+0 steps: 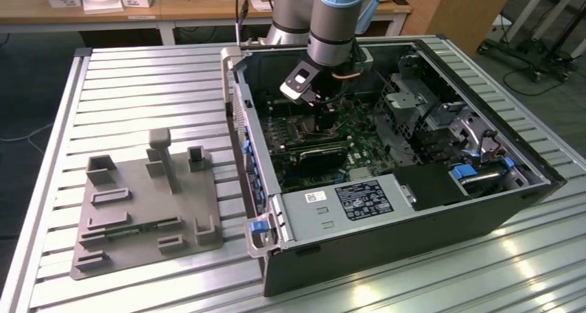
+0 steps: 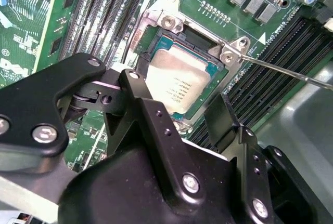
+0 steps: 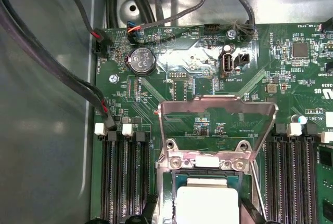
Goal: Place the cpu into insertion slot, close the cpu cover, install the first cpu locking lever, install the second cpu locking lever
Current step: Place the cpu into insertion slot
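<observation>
cpu (image 2: 177, 81) lies in insertion slot (image 2: 156, 24) | cpu cover (image 3: 216, 101) upright at slot's edge | gripper (image 2: 174, 88) open, empty, over cpu | likely best: confirm chip sits flat, square

Robotics lab: slatted metal bench (image 1: 137, 86), open computer case (image 1: 385, 241).

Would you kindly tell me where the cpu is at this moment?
In both wrist views the cpu lies in the insertion slot, between the memory slot banks, beside the raised cpu cover.
</observation>
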Controlling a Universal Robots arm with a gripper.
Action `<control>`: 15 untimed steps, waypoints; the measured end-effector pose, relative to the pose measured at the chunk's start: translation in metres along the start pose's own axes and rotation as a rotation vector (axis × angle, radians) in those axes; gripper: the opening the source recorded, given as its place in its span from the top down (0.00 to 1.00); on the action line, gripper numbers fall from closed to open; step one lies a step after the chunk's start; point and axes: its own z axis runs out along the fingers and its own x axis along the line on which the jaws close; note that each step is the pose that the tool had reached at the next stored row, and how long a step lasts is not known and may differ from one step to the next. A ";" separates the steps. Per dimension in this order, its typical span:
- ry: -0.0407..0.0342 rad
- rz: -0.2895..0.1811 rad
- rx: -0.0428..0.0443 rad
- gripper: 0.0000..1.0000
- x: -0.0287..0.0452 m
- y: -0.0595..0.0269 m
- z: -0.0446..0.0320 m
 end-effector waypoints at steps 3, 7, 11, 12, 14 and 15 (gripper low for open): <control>-0.0002 0.000 -0.0001 0.31 0.0000 0.0000 -0.0010; -0.0004 0.000 0.0000 0.31 -0.0001 0.0000 0.0010; -0.0029 0.000 0.0002 0.31 -0.0001 -0.0002 0.0035; -0.0052 0.000 0.0001 0.31 -0.0001 -0.0001 0.0036; -0.0075 0.000 -0.0001 0.31 -0.0001 -0.0001 0.0037; -0.0076 0.000 -0.0001 0.31 -0.0001 -0.0001 0.0037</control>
